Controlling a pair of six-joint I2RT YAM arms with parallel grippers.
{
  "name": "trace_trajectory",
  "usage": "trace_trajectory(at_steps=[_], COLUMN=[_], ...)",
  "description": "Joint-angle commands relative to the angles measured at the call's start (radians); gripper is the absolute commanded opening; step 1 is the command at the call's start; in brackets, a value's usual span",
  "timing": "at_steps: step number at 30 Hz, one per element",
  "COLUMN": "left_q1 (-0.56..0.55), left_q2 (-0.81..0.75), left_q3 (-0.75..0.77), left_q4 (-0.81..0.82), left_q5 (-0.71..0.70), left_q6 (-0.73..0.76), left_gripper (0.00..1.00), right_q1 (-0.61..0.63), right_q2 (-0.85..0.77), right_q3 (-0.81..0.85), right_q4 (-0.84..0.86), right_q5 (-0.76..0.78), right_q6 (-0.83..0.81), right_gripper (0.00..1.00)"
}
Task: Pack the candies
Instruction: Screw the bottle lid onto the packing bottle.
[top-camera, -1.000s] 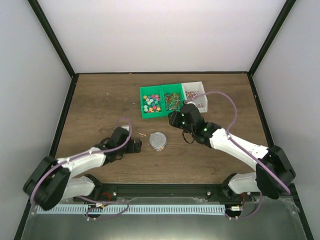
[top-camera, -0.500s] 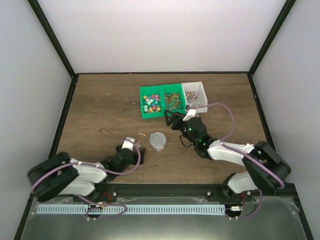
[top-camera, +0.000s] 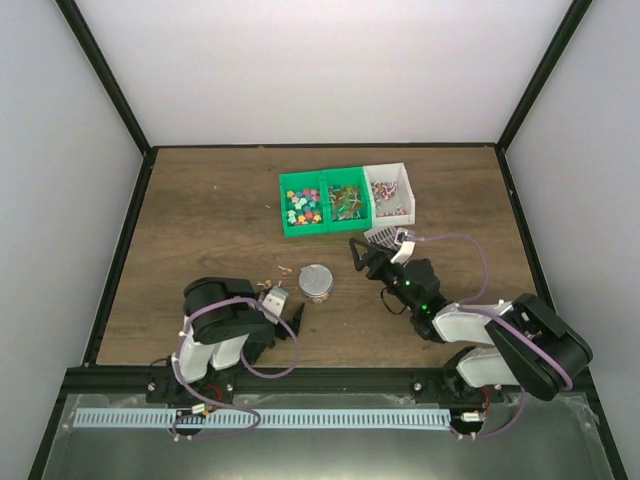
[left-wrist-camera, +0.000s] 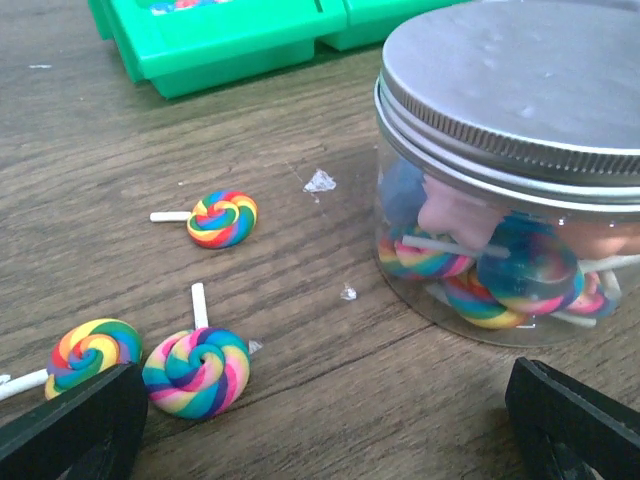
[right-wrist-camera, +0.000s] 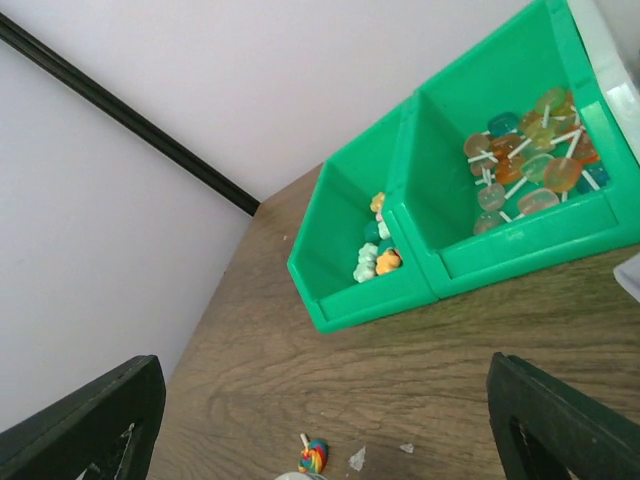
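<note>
The candies (top-camera: 302, 207) are tiny bright sweets in the left green bin (top-camera: 287, 222); they also show in the right wrist view (right-wrist-camera: 375, 256). Clear lollipops (right-wrist-camera: 525, 170) fill the middle green bin (right-wrist-camera: 520, 245). A clear jar (top-camera: 316, 283) with its silver lid (left-wrist-camera: 520, 80) on holds rainbow lollipops (left-wrist-camera: 480, 285). Three rainbow lollipops (left-wrist-camera: 197, 371) lie loose on the table left of the jar. My left gripper (top-camera: 283, 306) is open and empty, low, just near-left of the jar (left-wrist-camera: 320, 445). My right gripper (top-camera: 372, 246) is open and empty, in front of the bins (right-wrist-camera: 325, 430).
A white bin (top-camera: 390, 192) with more sweets stands right of the green bins. Small clear scraps (left-wrist-camera: 320, 181) lie on the wooden table (top-camera: 190, 220). One loose lollipop (right-wrist-camera: 313, 456) shows at the bottom of the right wrist view. Black frame posts edge the table.
My left arm has folded back toward its base, its gripper now lower and nearer the jar's near side. My right gripper has drawn back from the bins toward the near right.
</note>
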Motion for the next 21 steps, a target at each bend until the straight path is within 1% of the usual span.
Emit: trace_trajectory(at_steps=[1,4,7,11,14,18,21], left_q1=[-0.040,-0.070,-0.073,-0.074,-0.074,-0.074,-0.074], left_q2=[0.077,0.026,-0.002,0.028,0.069,0.091,0.102], left_q3=[-0.075,-0.076,-0.064,-0.017,0.029,0.067,0.108], left_q4=[0.226,0.225,0.224,0.226,0.227,0.227,0.227], left_q5=[0.109,0.101,0.128,0.111,0.121,0.100,0.096], left_q6=[-0.085,-0.014,0.062,0.139,0.149,0.142,0.214], left_gripper=[1.00,1.00,1.00,1.00,1.00,0.98,0.99], right_q1=[-0.007,-0.007,-0.007,-0.007,-0.007,-0.007,-0.008], right_q2=[-0.047,-0.078,-0.104,-0.153,-0.166,-0.113,-0.074], right_q3=[-0.011,-0.008,-0.025,-0.056,-0.057,-0.022,0.012], right_q4=[0.034,-0.006,-0.017,-0.029,-0.048,-0.124,-0.154], right_q5=[0.004,0.006,0.020,0.029,0.020,-0.014,-0.030], right_q6=[-0.029,-0.038,-0.048,-0.063,-0.102,-0.163,-0.230], right_gripper=[0.89,0.89,0.89,0.87,0.86,0.75,0.69])
